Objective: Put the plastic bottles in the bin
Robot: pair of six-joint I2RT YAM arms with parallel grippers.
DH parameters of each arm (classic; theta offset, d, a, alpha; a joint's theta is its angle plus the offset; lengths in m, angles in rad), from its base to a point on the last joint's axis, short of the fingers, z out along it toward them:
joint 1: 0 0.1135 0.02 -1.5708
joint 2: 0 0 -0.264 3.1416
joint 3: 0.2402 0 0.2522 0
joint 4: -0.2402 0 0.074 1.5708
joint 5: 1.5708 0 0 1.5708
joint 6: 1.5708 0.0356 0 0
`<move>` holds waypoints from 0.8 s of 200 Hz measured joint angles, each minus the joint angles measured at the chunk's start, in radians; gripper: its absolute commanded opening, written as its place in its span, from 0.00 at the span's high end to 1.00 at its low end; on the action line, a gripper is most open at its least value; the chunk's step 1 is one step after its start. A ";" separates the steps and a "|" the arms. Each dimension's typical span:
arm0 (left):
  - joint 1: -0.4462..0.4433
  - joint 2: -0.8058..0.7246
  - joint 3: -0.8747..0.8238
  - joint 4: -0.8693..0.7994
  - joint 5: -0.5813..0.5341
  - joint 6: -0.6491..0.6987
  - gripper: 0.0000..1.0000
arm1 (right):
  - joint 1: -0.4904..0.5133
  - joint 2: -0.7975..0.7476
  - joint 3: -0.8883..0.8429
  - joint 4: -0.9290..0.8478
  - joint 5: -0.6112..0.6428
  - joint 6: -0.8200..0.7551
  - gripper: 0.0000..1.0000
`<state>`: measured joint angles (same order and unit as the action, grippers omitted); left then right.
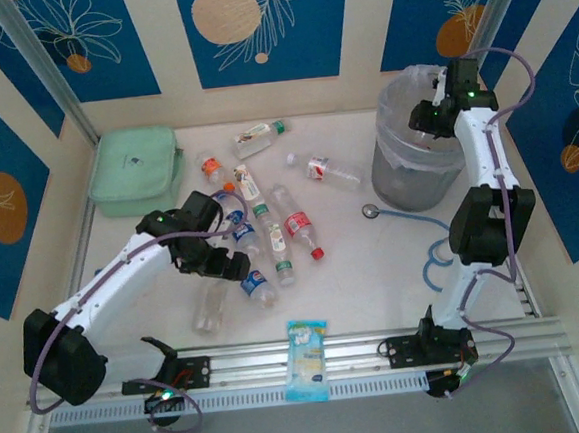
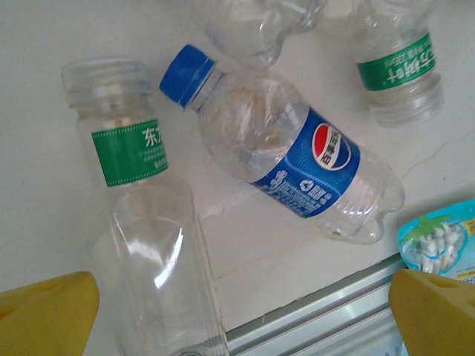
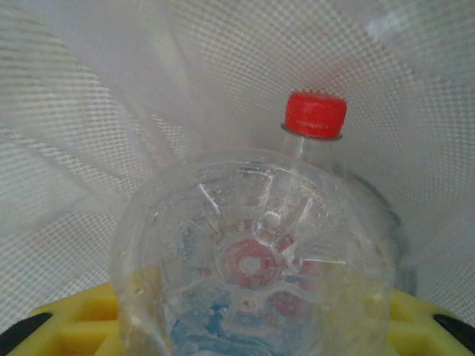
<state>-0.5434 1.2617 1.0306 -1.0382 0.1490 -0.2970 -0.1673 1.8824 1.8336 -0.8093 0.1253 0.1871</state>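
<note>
Right gripper (image 1: 430, 117) clamping red-capped bottle (image 3: 252, 252), lined bin (image 1: 407, 179) surrounding it. Left gripper (image 2: 241, 311) gaping, Pepsi bottle (image 2: 297, 159) lying ahead between fingers, green-label bottle (image 2: 141, 200) alongside: closing risking catching both, one squirting out.

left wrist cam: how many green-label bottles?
2. One green-label bottle lies at left, beside the Pepsi bottle; the other green-label bottle is top right, cropped. The top-centre clear bottle shows no label.
</note>
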 measured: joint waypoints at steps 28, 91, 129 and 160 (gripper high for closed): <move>0.000 -0.005 -0.056 -0.016 -0.001 -0.065 0.00 | -0.018 0.033 -0.018 0.035 -0.036 0.016 0.80; 0.000 -0.064 -0.117 -0.053 0.012 -0.166 0.00 | -0.040 0.031 -0.035 0.050 -0.078 0.053 0.23; 0.000 -0.065 -0.121 -0.091 0.008 -0.177 0.00 | -0.043 0.017 -0.032 -0.029 -0.077 0.057 0.11; 0.000 -0.060 -0.134 -0.104 -0.005 -0.177 0.00 | -0.047 -0.037 0.018 -0.086 -0.085 0.056 0.09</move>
<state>-0.5438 1.2018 0.8967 -1.1423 0.1440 -0.4740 -0.2138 1.8458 1.8511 -0.8955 0.0406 0.2428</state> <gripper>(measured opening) 0.996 0.904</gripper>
